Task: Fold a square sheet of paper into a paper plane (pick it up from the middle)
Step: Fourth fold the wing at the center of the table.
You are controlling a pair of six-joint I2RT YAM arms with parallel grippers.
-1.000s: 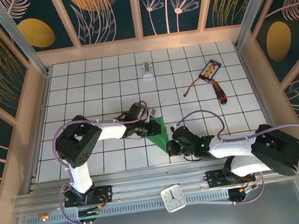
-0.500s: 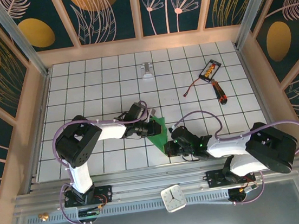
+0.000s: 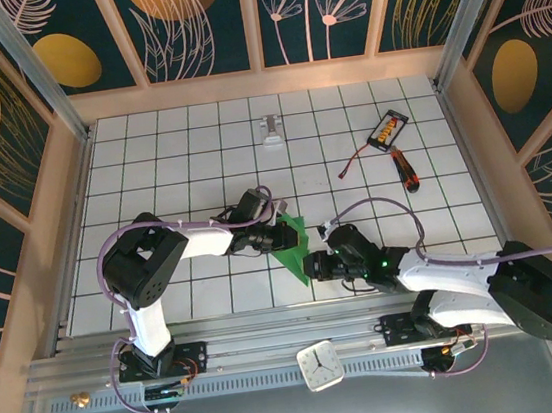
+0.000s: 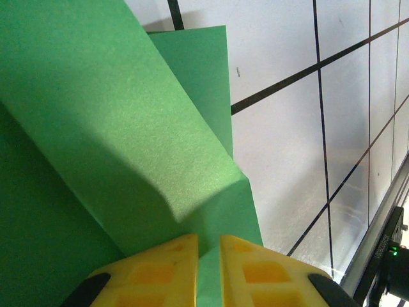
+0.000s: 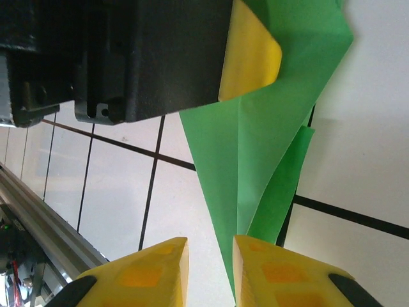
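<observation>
The paper plane [image 3: 296,247] is a bright green sheet folded into a narrow dart, held just above the tiles near the table's front middle. My left gripper [image 3: 286,235] is shut on its wide end. In the left wrist view the green folds [image 4: 128,128] run down into the thin slit of the left gripper [image 4: 209,240]. My right gripper [image 3: 311,266] is at the pointed end and stands open. In the right wrist view the paper's tip [image 5: 255,141] lies along the inner edge of one finger of the right gripper [image 5: 209,246]. The left gripper's finger [image 5: 252,57] shows above.
A red-handled screwdriver [image 3: 406,170] and an orange-and-black pack with a wire [image 3: 388,129] lie at the back right. A small white bracket [image 3: 273,132] sits at the back middle. A white clock [image 3: 324,365] rests on the near rail.
My right gripper has opened and let go of the paper's tip, and its arm has swung a little to the right. The left gripper and the paper have stayed put.
</observation>
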